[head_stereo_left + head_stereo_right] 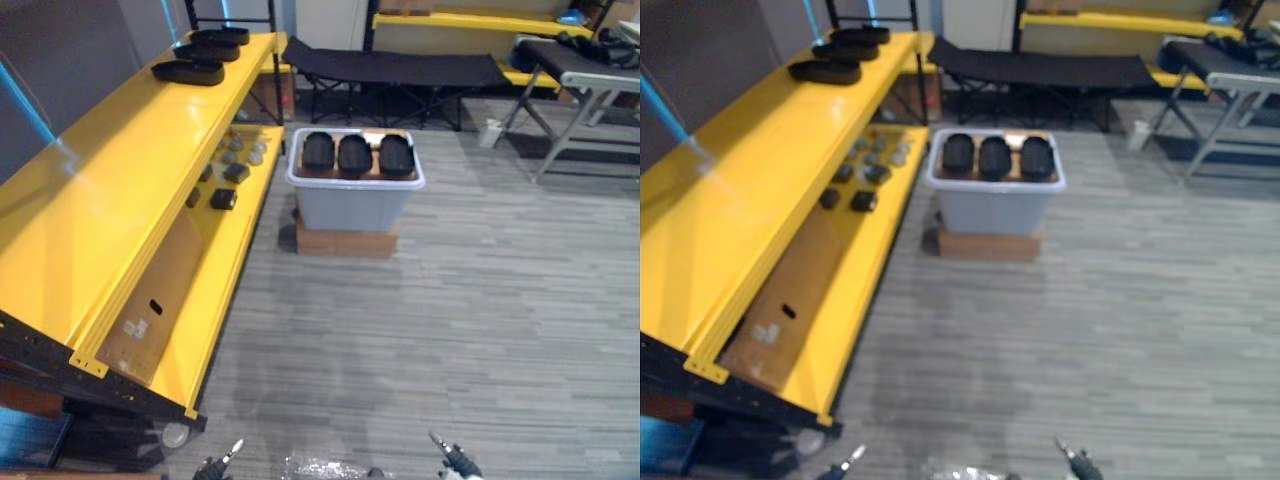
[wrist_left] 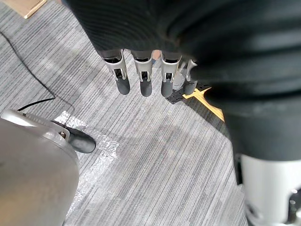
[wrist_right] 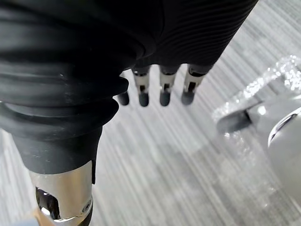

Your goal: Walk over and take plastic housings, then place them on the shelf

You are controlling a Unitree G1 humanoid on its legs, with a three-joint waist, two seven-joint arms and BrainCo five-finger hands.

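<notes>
Resting in a row inside a pale bin [image 1: 350, 205], three black plastic housings [image 1: 352, 153] are seen; the bin is set on a flat cardboard box [image 1: 345, 242] on the grey floor [image 1: 470, 310], just beside the yellow shelf [image 1: 120, 190]. Further housings [image 1: 188, 71] are laid on the shelf's top level at its far end. Small dark pieces [image 1: 224, 198], possibly parts, are scattered on the lower level. The left hand [image 2: 145, 77] and right hand [image 3: 163, 89] are held low over the floor, well apart from the bin, fingers straight, nothing grasped.

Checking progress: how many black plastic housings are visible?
6: three housings in the grey bin, three at the far end of the yellow shelf; the bin may hide more.
</notes>
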